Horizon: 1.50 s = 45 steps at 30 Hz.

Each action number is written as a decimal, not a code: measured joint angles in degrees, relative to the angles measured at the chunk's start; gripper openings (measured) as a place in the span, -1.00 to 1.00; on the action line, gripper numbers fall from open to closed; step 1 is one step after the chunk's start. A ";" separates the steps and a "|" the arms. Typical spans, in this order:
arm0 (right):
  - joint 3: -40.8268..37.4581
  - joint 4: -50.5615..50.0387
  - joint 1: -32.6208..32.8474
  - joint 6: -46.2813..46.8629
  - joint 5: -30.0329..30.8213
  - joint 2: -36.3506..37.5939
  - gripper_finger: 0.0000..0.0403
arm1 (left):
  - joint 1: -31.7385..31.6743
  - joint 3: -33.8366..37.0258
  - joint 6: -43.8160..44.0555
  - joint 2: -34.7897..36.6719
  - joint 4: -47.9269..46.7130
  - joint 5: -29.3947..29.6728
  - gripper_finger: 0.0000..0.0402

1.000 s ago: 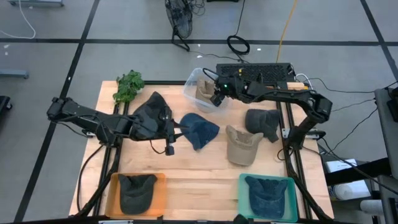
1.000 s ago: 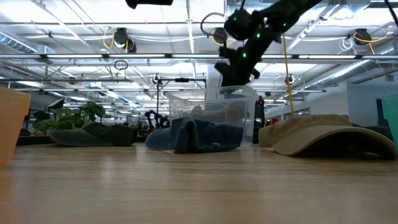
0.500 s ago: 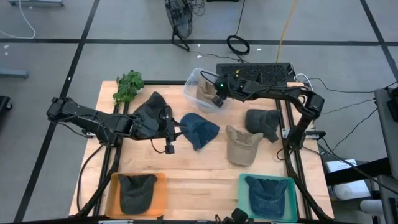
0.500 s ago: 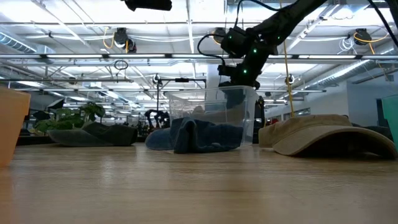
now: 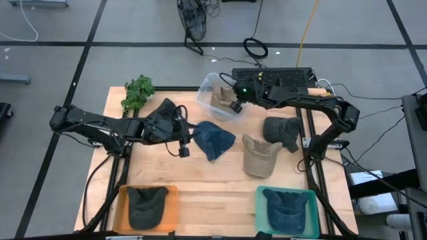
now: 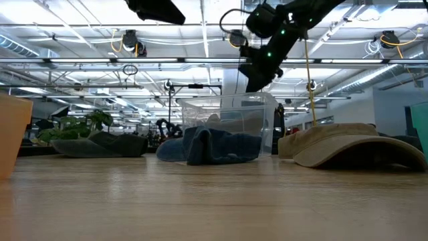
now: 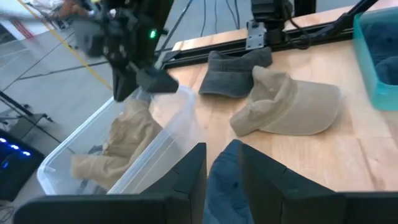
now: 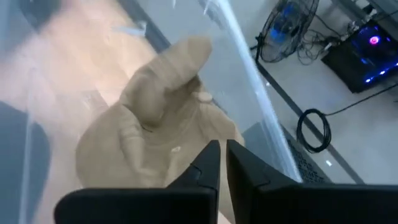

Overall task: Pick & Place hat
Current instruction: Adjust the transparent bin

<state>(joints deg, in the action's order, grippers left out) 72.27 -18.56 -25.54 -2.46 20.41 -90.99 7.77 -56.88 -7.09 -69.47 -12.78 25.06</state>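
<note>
On the table (image 5: 200, 175): four loose hats; one tan hat (image 5: 219, 97) lay in the clear bin (image 5: 208, 87); one hat in each of two trays. Right gripper (image 5: 235, 105) hovered above the bin, fingers nearly closed, empty. Left gripper (image 5: 185, 144), narrowly parted, empty, beside the blue hat (image 5: 213, 139).

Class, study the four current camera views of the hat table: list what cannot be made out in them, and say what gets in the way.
- Low view: the orange bin is cut off by the picture's edge, so its contents are hidden.
- Right wrist view: the tan hat in the clear bin is partly covered by the right claw.
- Left wrist view: the blue hat is mostly hidden behind the left claw.
</note>
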 joint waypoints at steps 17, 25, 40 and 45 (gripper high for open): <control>-17.84 1.56 21.47 11.45 -7.20 25.53 -0.90 | -3.52 0.02 -3.63 -6.70 5.20 -9.94 -0.49; -35.96 20.36 30.15 10.84 -7.03 39.26 -0.90 | -4.12 -0.08 -6.04 -15.32 22.56 -6.88 -0.36; -40.30 26.17 30.53 1.31 -7.26 51.94 -0.90 | -12.02 -28.67 -5.02 -29.90 -16.36 -6.75 0.49; -40.30 26.45 30.53 1.31 -8.91 52.04 -0.90 | -15.53 -31.21 -9.30 -33.68 -23.23 -7.04 0.32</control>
<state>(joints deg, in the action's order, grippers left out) 31.97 7.90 4.99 -1.15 11.50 -38.95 -7.76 -88.09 -16.39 -103.15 -36.00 18.02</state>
